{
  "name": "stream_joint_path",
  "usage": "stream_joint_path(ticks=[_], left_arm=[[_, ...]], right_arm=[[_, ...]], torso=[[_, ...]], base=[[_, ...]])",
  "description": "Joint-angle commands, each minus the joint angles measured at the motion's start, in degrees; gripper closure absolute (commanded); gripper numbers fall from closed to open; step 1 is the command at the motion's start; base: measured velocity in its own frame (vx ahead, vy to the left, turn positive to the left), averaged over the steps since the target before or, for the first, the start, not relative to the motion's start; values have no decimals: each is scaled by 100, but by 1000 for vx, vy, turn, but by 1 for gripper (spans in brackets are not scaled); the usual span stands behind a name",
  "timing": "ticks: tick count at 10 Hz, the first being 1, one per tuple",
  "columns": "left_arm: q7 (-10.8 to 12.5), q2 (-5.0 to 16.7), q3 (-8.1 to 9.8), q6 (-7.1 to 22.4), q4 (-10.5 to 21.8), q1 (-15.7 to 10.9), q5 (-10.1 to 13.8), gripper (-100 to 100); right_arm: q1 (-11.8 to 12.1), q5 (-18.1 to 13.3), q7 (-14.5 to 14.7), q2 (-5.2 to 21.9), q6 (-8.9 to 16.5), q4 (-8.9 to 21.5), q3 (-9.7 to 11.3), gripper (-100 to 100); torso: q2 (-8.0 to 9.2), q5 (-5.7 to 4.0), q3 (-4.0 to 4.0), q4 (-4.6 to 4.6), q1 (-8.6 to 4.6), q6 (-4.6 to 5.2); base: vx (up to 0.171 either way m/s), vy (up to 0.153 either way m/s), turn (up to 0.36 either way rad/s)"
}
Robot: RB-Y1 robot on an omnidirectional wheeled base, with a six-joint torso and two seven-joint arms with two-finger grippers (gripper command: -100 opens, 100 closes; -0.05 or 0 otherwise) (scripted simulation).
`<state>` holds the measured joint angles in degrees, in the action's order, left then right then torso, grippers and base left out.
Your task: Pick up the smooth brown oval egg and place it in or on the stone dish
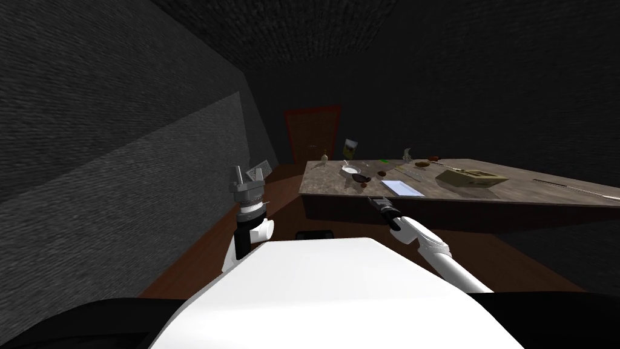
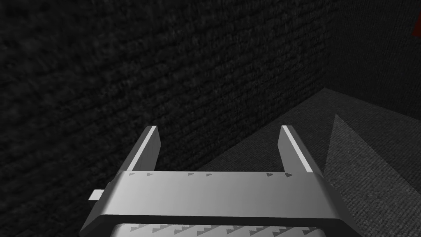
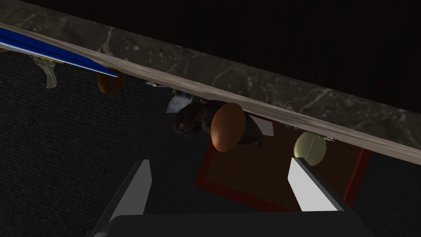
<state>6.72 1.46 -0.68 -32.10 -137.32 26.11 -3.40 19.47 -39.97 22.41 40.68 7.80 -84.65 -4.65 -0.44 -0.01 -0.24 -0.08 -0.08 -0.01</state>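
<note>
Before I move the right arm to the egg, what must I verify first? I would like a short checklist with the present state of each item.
1. Right end effector open: ok.
2. Brown egg ahead, in line with the gap between the fingers: ok.
3. Egg inside the fingers: not ok, it lies apart, ahead on the marbled table.
4. Dark stone dish found, behind the egg: ok.
5. Free room in the dish: cannot tell.
6. Left end effector open, held away from the table: ok.
</note>
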Motion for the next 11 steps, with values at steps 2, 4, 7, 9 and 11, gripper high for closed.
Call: stream_joint_path(ticks=[2, 4, 7, 9, 11], left_arm=[[0, 0, 0, 0, 0, 0, 0, 0], [0, 0, 0, 0, 0, 0, 0, 0], [0, 0, 1, 0, -1, 1, 0, 0], [0, 0, 0, 0, 0, 0, 0, 0], [0, -1, 0, 0, 0, 0, 0, 0]], right_arm=[[48, -66, -165, 335, 220, 145, 136, -100], [83, -119, -296, 588, 349, 245, 256, -100], [65, -142, -322, 646, 366, 272, 286, -100], [2, -291, -390, 612, 207, 405, 193, -100], [-117, -586, -515, 533, -117, 674, 6, -100]], torso=[[-3, -1, -2, -1, -3, 1], [-3, -2, -2, -1, -6, 0], [-39, -2, -23, -10, -7, 0], [22, 0, 11, 3, 8, 4], [28, 3, 15, 5, 22, 5]], base=[[111, -25, 107], [166, -30, 190], [171, -34, 84], [19, 1, -17], [43, 36, -61]])
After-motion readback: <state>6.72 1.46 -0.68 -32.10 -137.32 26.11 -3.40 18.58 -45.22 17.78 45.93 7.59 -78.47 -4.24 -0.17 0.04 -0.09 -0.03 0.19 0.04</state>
